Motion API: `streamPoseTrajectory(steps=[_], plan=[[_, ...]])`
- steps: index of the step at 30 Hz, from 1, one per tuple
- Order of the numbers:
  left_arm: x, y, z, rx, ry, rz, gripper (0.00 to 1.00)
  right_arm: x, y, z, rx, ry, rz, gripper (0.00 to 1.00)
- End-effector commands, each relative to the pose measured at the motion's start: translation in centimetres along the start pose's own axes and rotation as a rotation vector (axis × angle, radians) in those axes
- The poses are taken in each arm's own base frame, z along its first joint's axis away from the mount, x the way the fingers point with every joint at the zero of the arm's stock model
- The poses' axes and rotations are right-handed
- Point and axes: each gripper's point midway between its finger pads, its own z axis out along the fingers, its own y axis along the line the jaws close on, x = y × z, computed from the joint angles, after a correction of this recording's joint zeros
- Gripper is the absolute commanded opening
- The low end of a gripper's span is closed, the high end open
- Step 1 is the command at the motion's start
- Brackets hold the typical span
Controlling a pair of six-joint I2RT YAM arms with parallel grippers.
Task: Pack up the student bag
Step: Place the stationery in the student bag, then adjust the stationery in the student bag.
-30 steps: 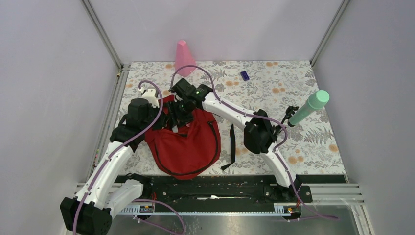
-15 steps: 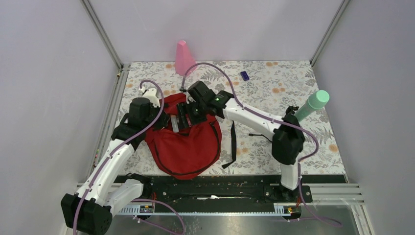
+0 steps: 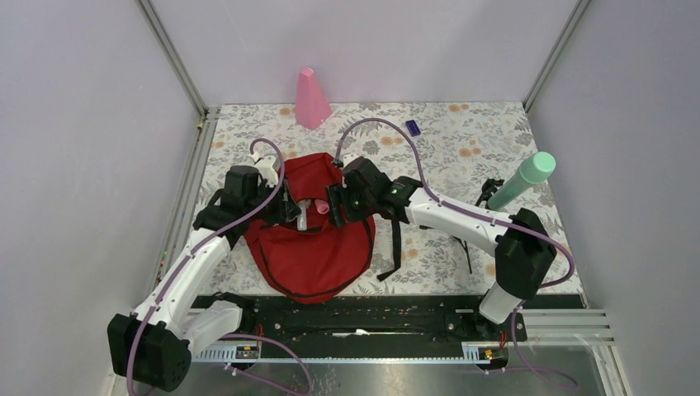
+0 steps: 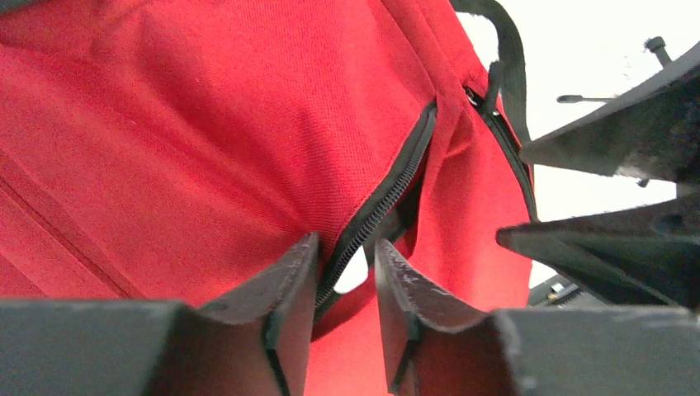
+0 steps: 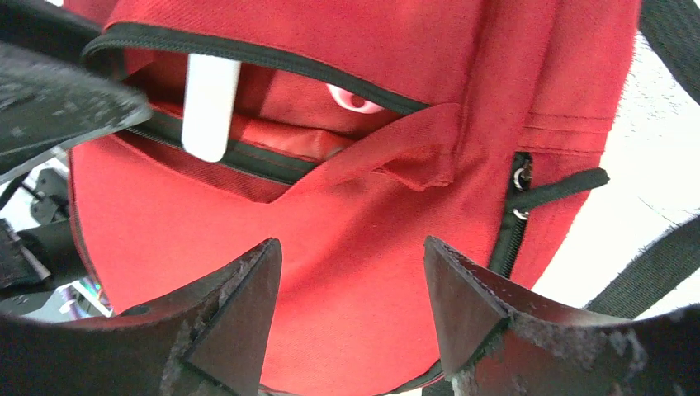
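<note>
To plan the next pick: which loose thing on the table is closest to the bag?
The pink cone, just beyond the bag; the purple block and green bottle lie farther off.

Inside the student bag (image 5: pixel 347 214), a white stick-like thing (image 5: pixel 208 107) has its upper end hidden behind the black zipper edge. A pink thing (image 5: pixel 355 101) shows only a sliver. From above, the left gripper (image 3: pixel 292 209) and right gripper (image 3: pixel 333 209) cover much of the bag's mouth. A purple item (image 3: pixel 413 127) on the far counter (image 3: pixel 495 132) is too small to identify.
</note>
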Motion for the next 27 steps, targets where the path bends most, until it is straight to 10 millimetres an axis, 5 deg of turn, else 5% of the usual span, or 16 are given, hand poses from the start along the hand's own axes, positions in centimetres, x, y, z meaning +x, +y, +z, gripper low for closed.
streamPoseTrajectory(steps=[1,12,16,21,27], plan=[[0.2,-1.7,-1.5,0.073,-0.011,0.009,0.38,-2.5,-0.5,-1.3,0.044,-0.152,0.027,0.71],[-3.7,-0.6,-4.5,-0.064,-0.184,-0.007,0.80,-1.5,1.0,-1.4,0.036,-0.206,-0.011,0.71],[-5.1,-0.2,-5.6,-0.096,-0.252,-0.028,0.94,-1.9,3.6,-2.3,-0.048,-0.296,-0.106,0.71],[-5.8,4.3,-5.7,-0.239,-0.280,-0.135,0.99,-3.3,6.3,-3.0,-0.165,-0.453,-0.220,0.76],[-6.1,8.4,-5.7,-0.291,-0.367,-0.308,0.99,-5.9,7.5,-2.5,-0.128,-0.439,-0.255,0.77]])
